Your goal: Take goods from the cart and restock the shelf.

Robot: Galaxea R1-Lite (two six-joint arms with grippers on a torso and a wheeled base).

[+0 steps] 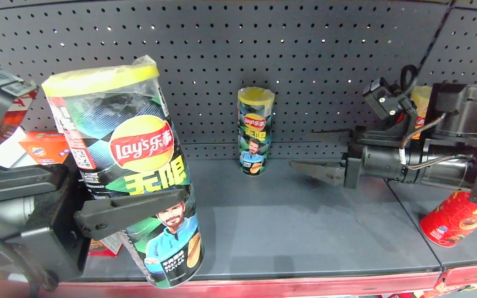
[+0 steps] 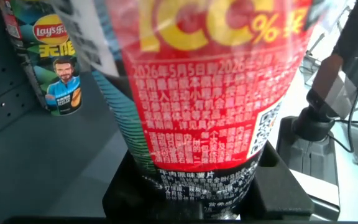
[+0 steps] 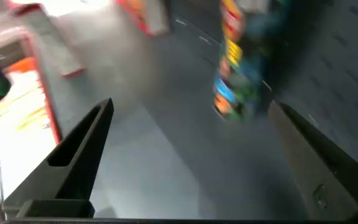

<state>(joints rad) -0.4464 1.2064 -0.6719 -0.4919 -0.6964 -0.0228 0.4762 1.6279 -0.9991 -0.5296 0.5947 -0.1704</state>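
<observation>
Chip can (image 1: 131, 165) is pinched in my left gripper (image 1: 139, 209) at the shelf (image 1: 304, 236) front edge, slightly tilted. Grip is below the middle, probably so the base lands first. Right gripper (image 1: 304, 151) is spread and empty, near the back can (image 1: 255, 132) and out of the way.

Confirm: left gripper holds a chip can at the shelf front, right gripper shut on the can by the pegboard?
No. The right gripper is open and empty, apart from the standing can; the head view shows it. The left gripper does hold its chip can.
</observation>
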